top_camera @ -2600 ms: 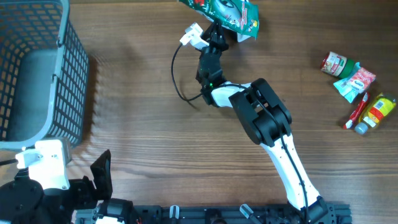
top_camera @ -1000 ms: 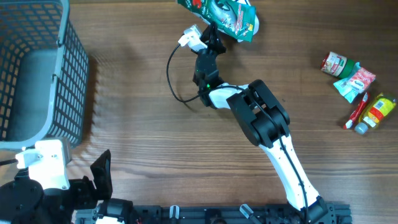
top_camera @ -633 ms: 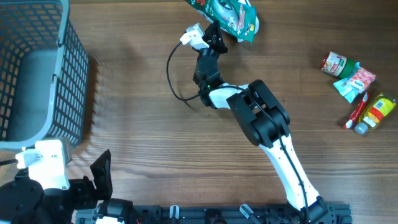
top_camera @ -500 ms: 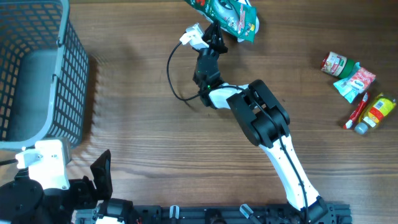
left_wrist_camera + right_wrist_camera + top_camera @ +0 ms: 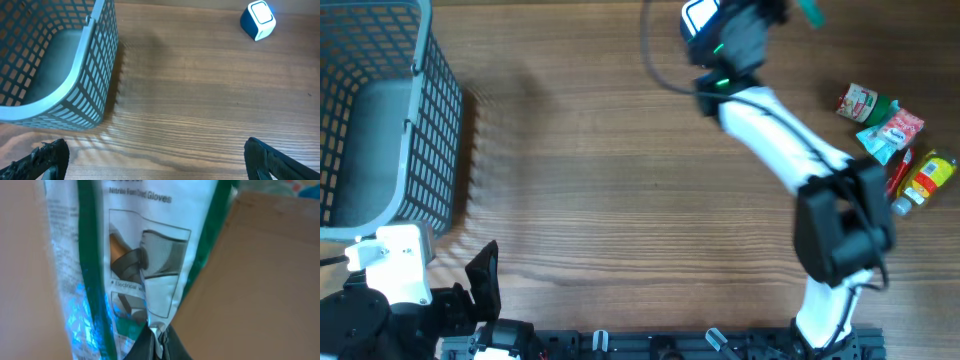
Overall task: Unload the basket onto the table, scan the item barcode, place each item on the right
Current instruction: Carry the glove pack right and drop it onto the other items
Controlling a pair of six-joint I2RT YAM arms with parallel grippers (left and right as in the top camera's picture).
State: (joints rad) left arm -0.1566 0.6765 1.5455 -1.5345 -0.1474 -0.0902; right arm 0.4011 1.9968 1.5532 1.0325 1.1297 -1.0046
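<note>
**A:** From overhead, where is the glove packet (image 5: 810, 12)?

**B:** Only a green corner shows at the far edge of the table (image 5: 620, 180), at the end of the right arm (image 5: 770, 105), which reaches well out. The rest of the packet is out of frame. The basket (image 5: 380, 110) sits far left and a cluster of groceries (image 5: 890, 145) far right. Bare wood lies between them, so there looks to be room to swing the packet either way.

**A:** And the left wrist view?

**B:** The left gripper (image 5: 155, 146) hangs released, its fingers wide apart over bare wood with nothing between them. The basket wall is near on one side. A blue-and-white device (image 5: 257, 19), likely the scanner, stands well apart on the open side.

**A:** The right wrist view?

**B:** The right gripper (image 5: 157, 342) is clenched on the packet's lower seam. The packet looks like thin glossy film, so probably light, floppy and slippery. It would likely sag and curl, so the sealed edge, clear of the print, seems the sensible hold. No barcode can be made out in this view.
</note>
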